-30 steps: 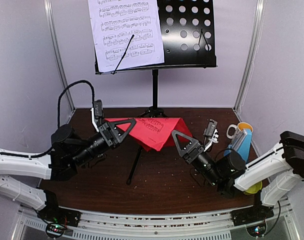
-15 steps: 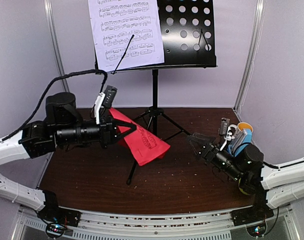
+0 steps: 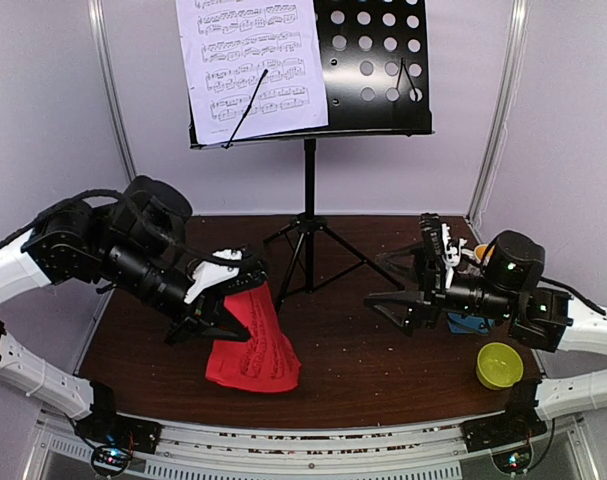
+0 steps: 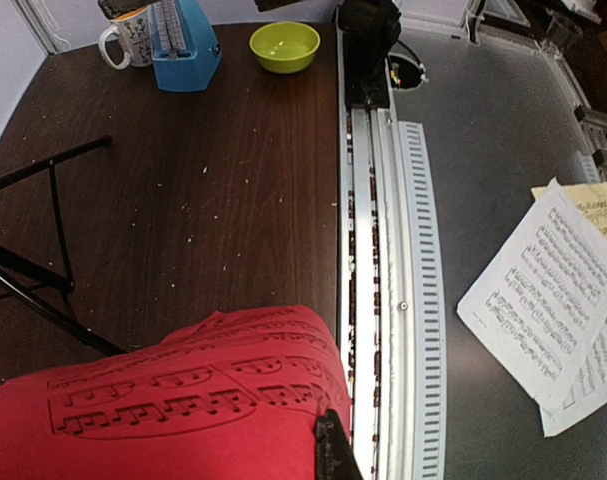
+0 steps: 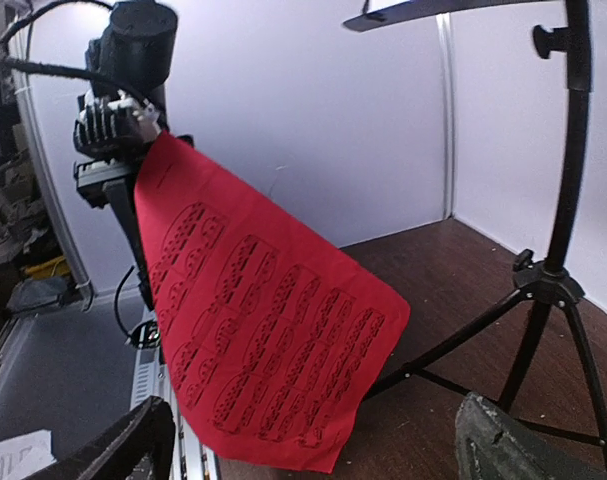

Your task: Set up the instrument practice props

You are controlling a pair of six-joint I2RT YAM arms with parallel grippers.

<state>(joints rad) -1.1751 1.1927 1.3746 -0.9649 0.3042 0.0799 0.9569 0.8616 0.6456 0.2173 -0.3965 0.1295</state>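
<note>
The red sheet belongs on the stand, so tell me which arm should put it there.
Left. The left gripper is shut on the red sheet, which hangs from it. The right gripper is open and empty; the stand has its right half bare.

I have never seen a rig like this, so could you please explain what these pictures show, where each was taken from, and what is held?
These are two robot arms bolted at the near edge of a dark brown table. One picture comes from a fixed camera above and behind them; the other two from cameras on the wrists. At the back stands a black perforated-metal music stand with a white music sheet on it. The left gripper is shut on a red music sheet, which hangs below it. The right gripper is open and empty. Near it sit a small blue pyramid metronome, a white mug and a small yellow bowl.
</note>
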